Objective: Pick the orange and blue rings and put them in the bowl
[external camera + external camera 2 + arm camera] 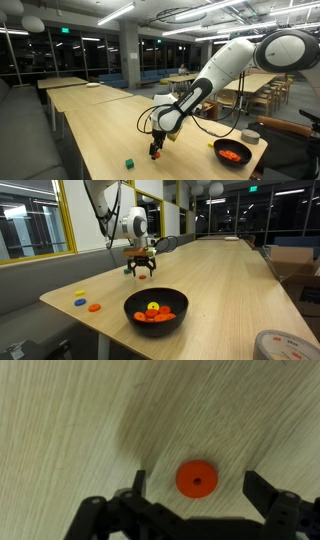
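Note:
In the wrist view an orange-red ring (196, 479) lies flat on the wooden table between the two fingers of my open gripper (195, 488). The fingers do not touch it. In both exterior views the gripper (155, 150) (141, 271) hangs low over the table, and the ring under it is visible there. The black bowl (155, 327) (232, 162) holds several orange pieces and a yellow one. It stands apart from the gripper. A blue ring (80, 302) and another orange ring (95, 307) lie near the table corner.
A small green cube (129, 161) sits on the table near the gripper. A yellow piece (80, 294) lies by the blue ring. A grey-and-white round tape roll (250, 136) stands behind the bowl. It (285, 345) is at a table edge.

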### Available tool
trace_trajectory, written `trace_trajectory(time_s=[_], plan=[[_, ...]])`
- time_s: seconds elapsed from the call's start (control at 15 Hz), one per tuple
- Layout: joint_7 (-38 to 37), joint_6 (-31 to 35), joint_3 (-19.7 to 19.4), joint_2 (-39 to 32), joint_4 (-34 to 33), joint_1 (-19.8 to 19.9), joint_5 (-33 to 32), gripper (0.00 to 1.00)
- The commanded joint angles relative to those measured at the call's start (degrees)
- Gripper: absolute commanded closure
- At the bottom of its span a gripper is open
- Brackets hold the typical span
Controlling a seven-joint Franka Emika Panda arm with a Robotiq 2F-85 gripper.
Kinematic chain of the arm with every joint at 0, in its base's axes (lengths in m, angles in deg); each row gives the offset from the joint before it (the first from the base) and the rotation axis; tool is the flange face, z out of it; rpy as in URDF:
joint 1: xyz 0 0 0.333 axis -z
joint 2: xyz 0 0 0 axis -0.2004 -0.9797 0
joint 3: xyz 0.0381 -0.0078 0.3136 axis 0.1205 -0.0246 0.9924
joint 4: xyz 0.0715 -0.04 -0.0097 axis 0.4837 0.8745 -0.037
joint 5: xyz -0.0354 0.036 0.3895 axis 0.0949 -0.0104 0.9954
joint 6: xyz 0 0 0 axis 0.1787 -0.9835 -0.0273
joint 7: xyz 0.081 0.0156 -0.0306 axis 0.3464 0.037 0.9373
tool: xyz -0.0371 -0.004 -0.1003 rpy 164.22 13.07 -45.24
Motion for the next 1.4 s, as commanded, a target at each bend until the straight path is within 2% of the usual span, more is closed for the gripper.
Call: trace_trajectory(time_s=[0.0, 0.07, 0.13, 0.2, 0.67, 0.73, 0.93, 1.33], plan=[[1.87, -1.79, 0.97, -1.27, -2.79, 0.85, 1.54, 0.00], [1.89, -1.99, 0.95, -1.41, -3.00, 0.83, 1.51, 0.00], [1.89, -2.02, 0.85, -1.56, -3.19, 0.74, 1.31, 0.25], [1.88, -2.09, 0.76, -1.64, -3.31, 0.65, 1.15, 0.25], [1.82, -4.05, 0.19, -1.61, -4.37, 0.18, 0.38, 0.80], [0.94, -6.52, -0.79, -1.05, -4.59, -0.46, -0.70, 0.83], [-3.57, -14.08, -4.80, 1.88, -3.90, -2.28, -4.99, 0.81], [-13.56, -26.72, -10.57, 9.07, 0.72, -2.13, -12.99, 0.81]])
